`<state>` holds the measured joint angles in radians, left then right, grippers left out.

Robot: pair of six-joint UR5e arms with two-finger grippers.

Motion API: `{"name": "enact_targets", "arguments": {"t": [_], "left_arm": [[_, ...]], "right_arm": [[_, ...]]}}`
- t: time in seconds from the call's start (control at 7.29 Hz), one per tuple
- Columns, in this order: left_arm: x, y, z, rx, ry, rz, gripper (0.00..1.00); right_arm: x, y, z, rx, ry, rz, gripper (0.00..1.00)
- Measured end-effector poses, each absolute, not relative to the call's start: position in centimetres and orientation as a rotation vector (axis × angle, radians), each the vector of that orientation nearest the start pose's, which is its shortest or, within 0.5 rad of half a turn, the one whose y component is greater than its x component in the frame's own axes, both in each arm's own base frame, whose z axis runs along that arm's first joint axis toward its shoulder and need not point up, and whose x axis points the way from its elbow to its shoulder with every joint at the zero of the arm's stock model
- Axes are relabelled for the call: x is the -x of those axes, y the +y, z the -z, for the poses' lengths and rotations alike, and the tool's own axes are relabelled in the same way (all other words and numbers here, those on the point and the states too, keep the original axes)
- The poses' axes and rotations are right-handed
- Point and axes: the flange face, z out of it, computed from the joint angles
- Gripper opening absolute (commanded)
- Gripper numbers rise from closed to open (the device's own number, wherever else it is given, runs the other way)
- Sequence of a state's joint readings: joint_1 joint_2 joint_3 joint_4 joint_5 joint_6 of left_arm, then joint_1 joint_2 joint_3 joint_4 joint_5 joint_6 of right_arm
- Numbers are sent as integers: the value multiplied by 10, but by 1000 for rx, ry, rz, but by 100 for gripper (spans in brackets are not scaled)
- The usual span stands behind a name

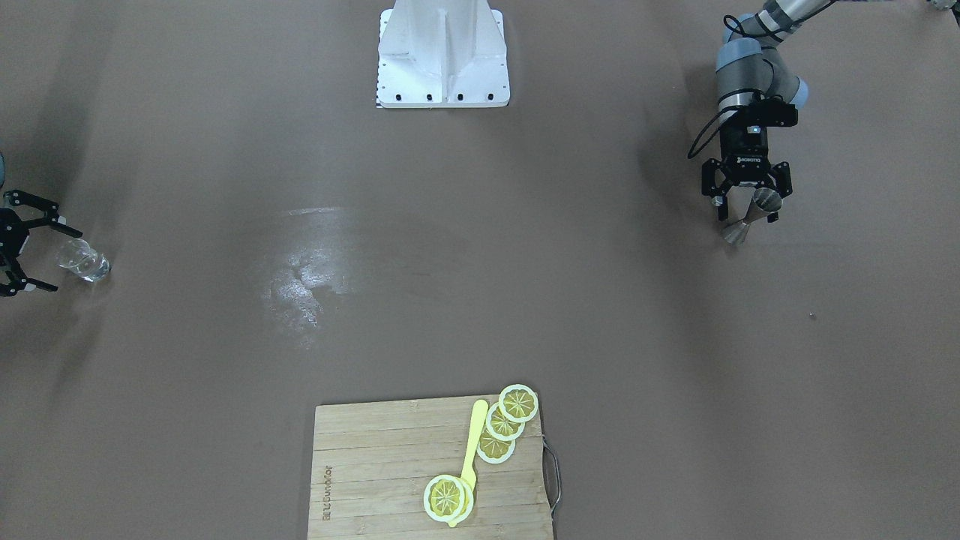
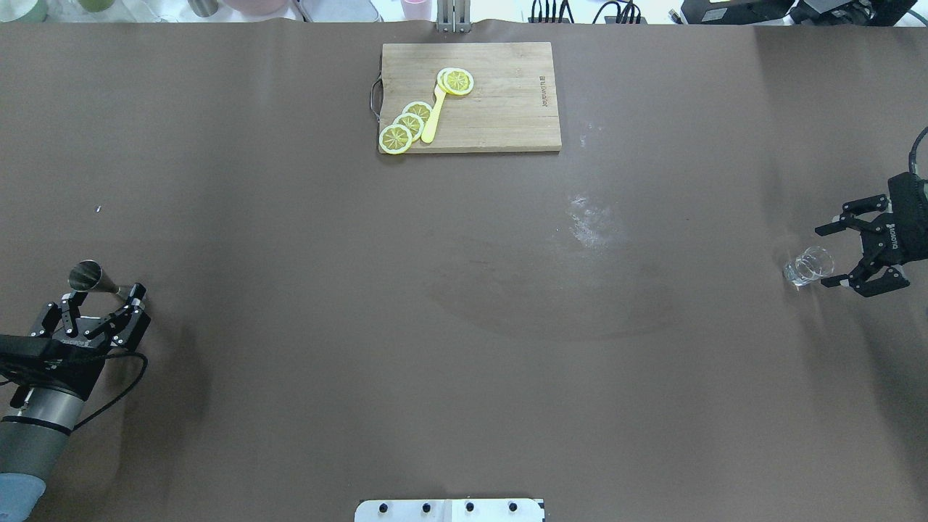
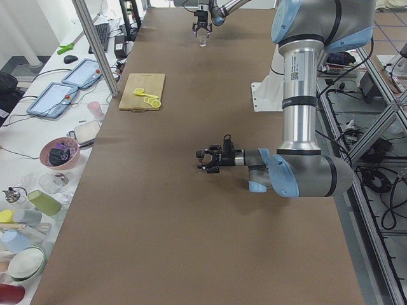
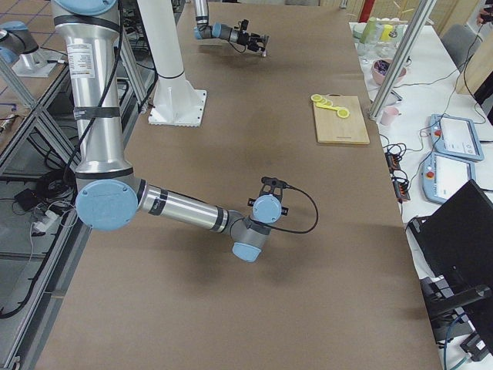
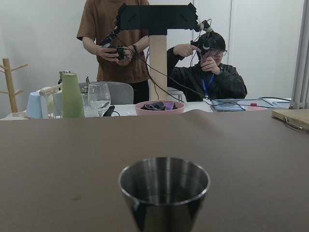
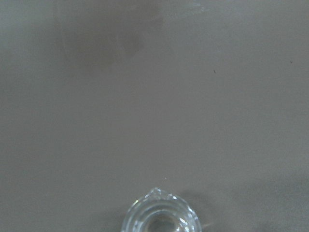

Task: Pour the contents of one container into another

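Left claw (image 2: 104, 297): spread wide, held level, gripping nothing.
Jigger (image 5: 164, 188): upright on the table (image 2: 464, 326), right at that claw's fingertips.
Right claw (image 2: 830, 258): fingers splayed, empty too.
Glass (image 2: 806, 267): just ahead of its tips, untouched.
Risk: the narrow-waisted jigger tips if one finger lands first, and the slick glass could skid.
Risk, later: the containers sit well apart, so a long carry may slosh.
Cutting board (image 2: 471, 98): far from both claws.
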<state>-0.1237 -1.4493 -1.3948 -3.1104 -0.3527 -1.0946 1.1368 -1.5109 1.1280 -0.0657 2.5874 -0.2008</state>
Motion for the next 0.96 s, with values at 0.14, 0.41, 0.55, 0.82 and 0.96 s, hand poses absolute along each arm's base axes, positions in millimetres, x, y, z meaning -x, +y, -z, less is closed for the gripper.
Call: {"name": "enact_targets", "arguments": {"t": [0.14, 0.41, 0.55, 0.82, 0.96], "left_arm": [[-357, -273, -616, -1296, 707, 468, 77], [-357, -273, -617, -1293, 713, 474, 70], [-357, -273, -617, -1290, 718, 480, 70], [-357, -273, -617, -1289, 720, 483, 70], [-357, -273, -617, -1289, 720, 484, 69]], "right_arm": [[155, -450, -668, -968, -1077, 1075, 100], [151, -442, -676, -1015, -1075, 1054, 100], [149, -440, -679, -1033, -1069, 1053, 100], [146, -436, -693, -1039, -1054, 1042, 100], [146, -435, -699, -1033, -1050, 1036, 100]]}}
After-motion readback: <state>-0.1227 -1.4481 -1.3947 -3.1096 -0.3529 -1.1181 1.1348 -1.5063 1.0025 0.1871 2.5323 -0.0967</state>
